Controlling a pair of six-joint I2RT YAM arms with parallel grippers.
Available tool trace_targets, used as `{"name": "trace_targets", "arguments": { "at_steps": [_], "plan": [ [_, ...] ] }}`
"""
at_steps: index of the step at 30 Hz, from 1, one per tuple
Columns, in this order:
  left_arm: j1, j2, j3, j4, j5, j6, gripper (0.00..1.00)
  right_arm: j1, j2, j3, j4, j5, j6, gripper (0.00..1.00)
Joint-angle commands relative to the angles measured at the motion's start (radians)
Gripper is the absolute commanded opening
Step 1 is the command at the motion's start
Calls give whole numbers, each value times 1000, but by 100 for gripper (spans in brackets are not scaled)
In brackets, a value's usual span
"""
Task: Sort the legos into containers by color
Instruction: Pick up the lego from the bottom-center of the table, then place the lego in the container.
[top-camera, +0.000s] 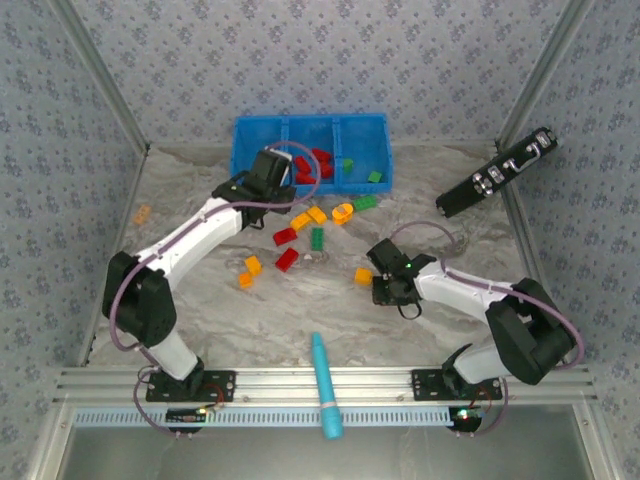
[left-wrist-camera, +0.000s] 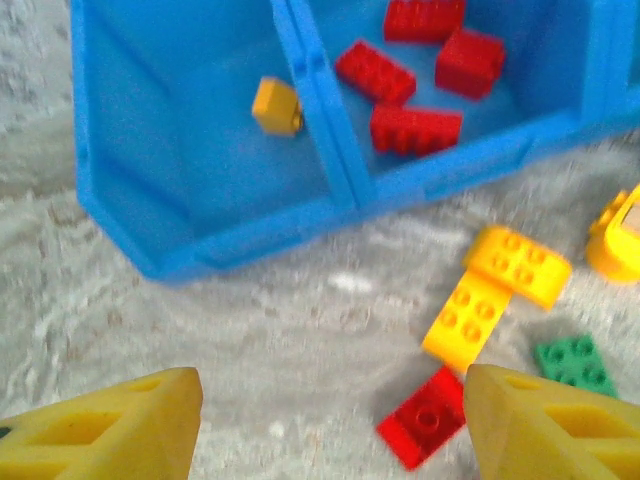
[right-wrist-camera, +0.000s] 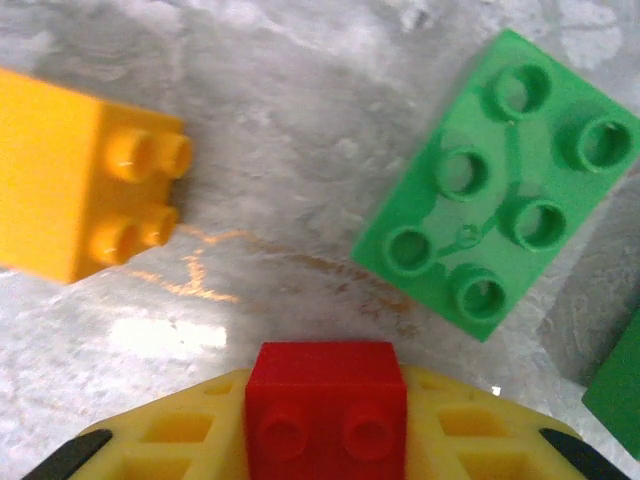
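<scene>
Jaws | we see left gripper (left-wrist-camera: 330, 425) apart and empty before the bin (top-camera: 310, 120) at tabletop's far edge | right gripper (right-wrist-camera: 322, 455) clamped on red brick (right-wrist-camera: 325, 385) | other legos (top-camera: 316, 238) loose mid-tabletop, reds in bin's middle compartment

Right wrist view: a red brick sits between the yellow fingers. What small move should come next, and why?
Probably a straight lift. The right gripper looks shut on the red brick, and an orange brick and a green brick lie close by, so rising first should avoid nudging them on the way to the red pile in the blue bin.
</scene>
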Motion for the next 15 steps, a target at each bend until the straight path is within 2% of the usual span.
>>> {"name": "trace_targets", "arguments": {
  "at_steps": [1, 8, 15],
  "plan": [
    [-1, -75, -70, -48, -1, -29, 71, 0, -35, 100, -136, -11, -82, 33],
    [-1, -215, -253, -49, 61, -23, 72, -37, -147, 261, -279, -7, -222, 31],
    [-17, -278, -363, -18, 154, 11, 73, -125, -66, 523, -301, 20, -410, 31]
  ]
}}
